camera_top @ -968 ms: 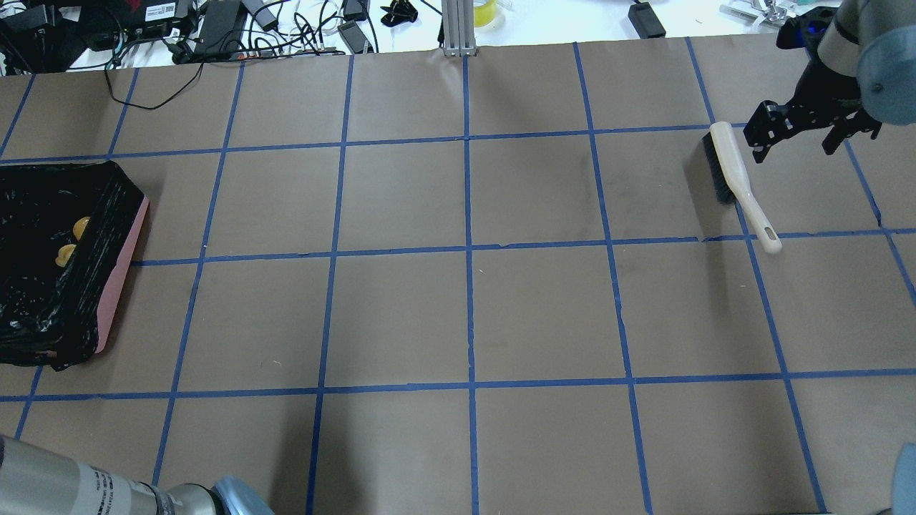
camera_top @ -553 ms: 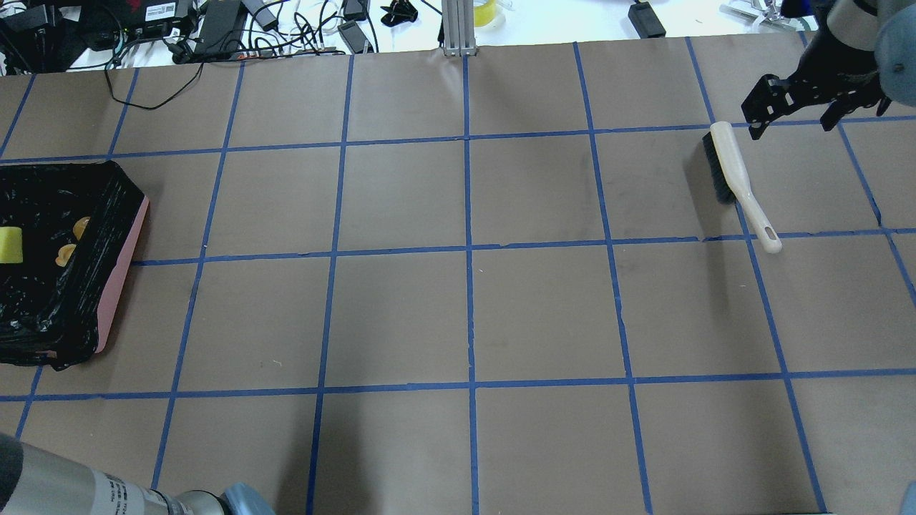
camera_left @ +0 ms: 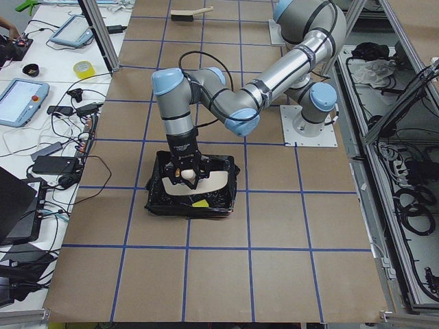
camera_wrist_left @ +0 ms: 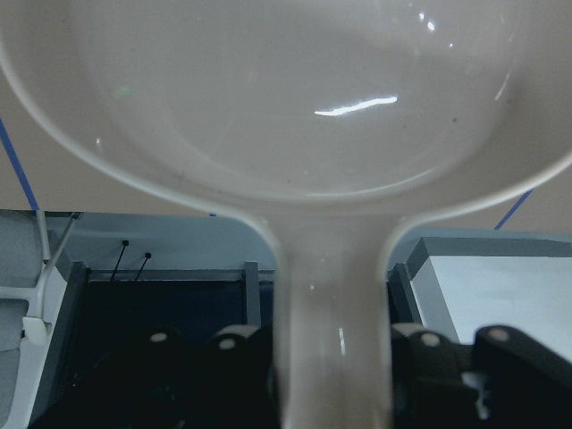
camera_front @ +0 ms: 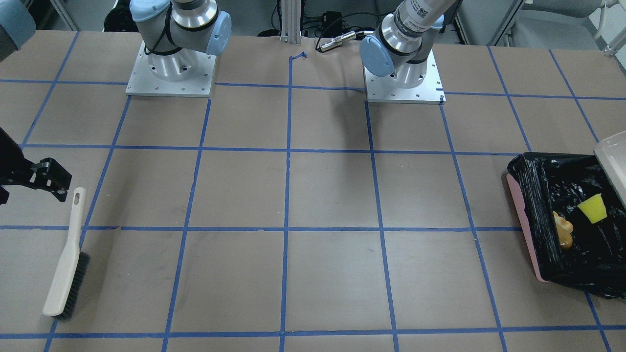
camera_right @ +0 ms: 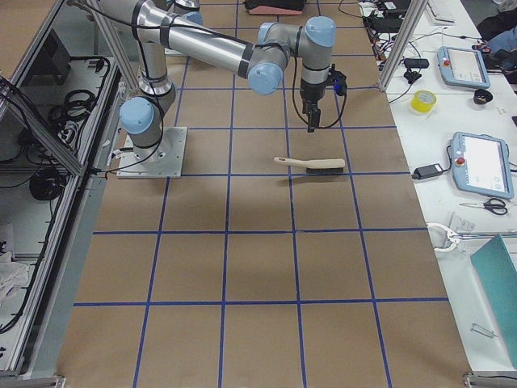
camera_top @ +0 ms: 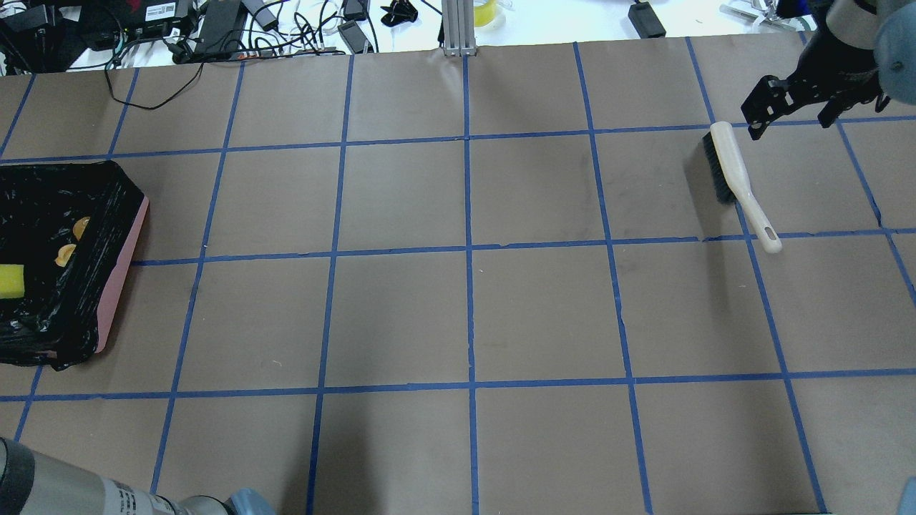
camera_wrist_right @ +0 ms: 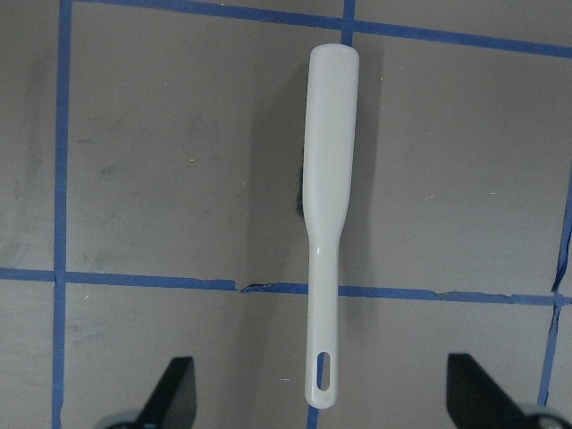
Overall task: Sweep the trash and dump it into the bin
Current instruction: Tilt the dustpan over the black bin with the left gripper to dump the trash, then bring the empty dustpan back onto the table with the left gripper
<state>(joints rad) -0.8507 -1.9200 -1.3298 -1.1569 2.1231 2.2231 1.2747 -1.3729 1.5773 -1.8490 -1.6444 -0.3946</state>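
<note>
The pink bin (camera_top: 122,272) with its black bag stands at the table's left end and also shows in the front view (camera_front: 525,230). In it lie the yellow sponge wedge (camera_top: 11,279) (camera_front: 592,208) and the orange lump (camera_front: 563,230) (camera_top: 66,254). The cream slice is hidden. My left gripper (camera_wrist_left: 331,357) is shut on the handle of the beige dustpan (camera_wrist_left: 286,98) and holds it tilted over the bin (camera_left: 154,199). My right gripper (camera_top: 793,118) is open and empty, raised just beyond the beige brush (camera_top: 730,168) (camera_wrist_right: 326,197), which lies on the table.
Cables, power bricks and a tape roll (camera_top: 485,11) lie past the table's far edge. An aluminium post (camera_top: 458,28) stands at the middle of the far edge. Blue tape lines grid the brown table (camera_top: 465,315).
The yellow sponge wedge has dropped into the bin and slid toward the near side. My right gripper has risen slightly by the brush, still open.
</note>
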